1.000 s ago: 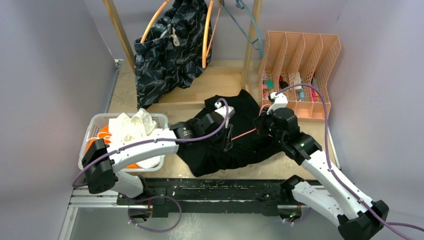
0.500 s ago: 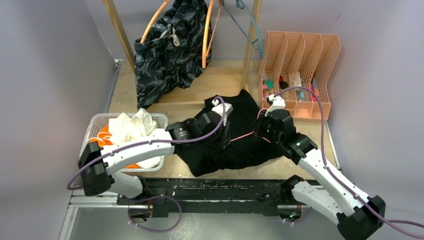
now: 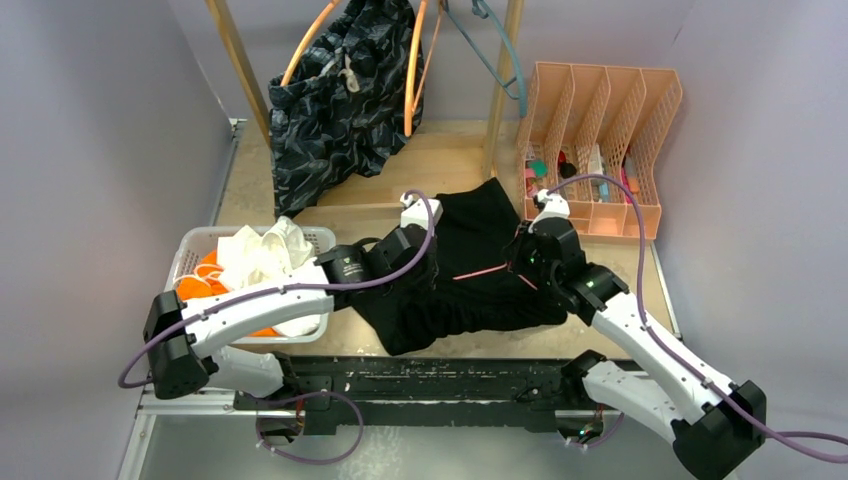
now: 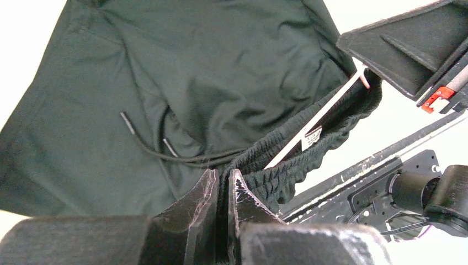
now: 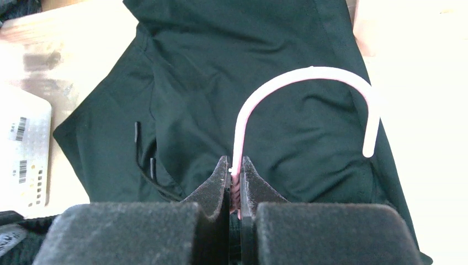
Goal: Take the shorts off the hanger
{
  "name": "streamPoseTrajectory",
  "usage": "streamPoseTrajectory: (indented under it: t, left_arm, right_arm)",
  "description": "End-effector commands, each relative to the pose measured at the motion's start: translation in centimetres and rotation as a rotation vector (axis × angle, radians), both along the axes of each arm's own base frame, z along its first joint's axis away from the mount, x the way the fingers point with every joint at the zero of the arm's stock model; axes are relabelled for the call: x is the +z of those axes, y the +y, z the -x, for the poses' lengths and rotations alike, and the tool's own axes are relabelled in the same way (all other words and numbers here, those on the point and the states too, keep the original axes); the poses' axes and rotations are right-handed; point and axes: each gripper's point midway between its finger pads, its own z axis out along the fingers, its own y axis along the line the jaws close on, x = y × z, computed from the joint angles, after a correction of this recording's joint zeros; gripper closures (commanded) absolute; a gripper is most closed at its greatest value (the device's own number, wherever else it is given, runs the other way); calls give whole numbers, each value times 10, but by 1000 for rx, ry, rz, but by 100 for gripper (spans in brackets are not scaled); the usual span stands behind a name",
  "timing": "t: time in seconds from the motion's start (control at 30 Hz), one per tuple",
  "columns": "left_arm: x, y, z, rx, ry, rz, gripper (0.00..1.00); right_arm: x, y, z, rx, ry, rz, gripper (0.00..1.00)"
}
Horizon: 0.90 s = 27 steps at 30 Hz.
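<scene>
text: none legible | barcode stickers (image 5: 19, 128) on white camera housing: unreadable

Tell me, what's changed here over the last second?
The left gripper, shut on the black shorts' waistband, has pulled leftward, tugging the fabric with it. The right gripper, shut on the pink hanger, edged slightly down. The camo shorts on the rack and the basket are unchanged.

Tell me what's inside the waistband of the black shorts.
A pink hanger: its thin bar runs into the waistband of the black shorts, its hook outside, pinched by the right fingers. The rest is covered by fabric.
</scene>
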Motion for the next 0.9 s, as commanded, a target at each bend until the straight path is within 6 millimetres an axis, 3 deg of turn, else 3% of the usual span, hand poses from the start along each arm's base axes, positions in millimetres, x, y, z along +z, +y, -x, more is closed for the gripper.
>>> streamPoseTrajectory:
  t: [0.0,0.23,0.43,0.6,0.8,0.87]
  left_arm:
    - [18,33,-8,86,-68,-42,100]
    - [-9,70,6,134,-16,-156,100]
    - [10,100,12,200,-43,-143,100]
    - [21,88,20,133,-39,-52,100]
    - [-4,72,19,97,16,-103,100]
    - [-5,73,11,151,6,-127,96]
  right_arm:
    - [17,-16,-4,-82,-44,17,100]
    - [27,-43,-2,-261,-56,14,100]
    - [14,-51,-1,-366,6,12,100]
    - [17,-44,-9,-343,-23,-10,100]
    - [21,-28,-5,-274,-20,-86,100]
    - [31,-33,-9,-278,-71,-77,100]
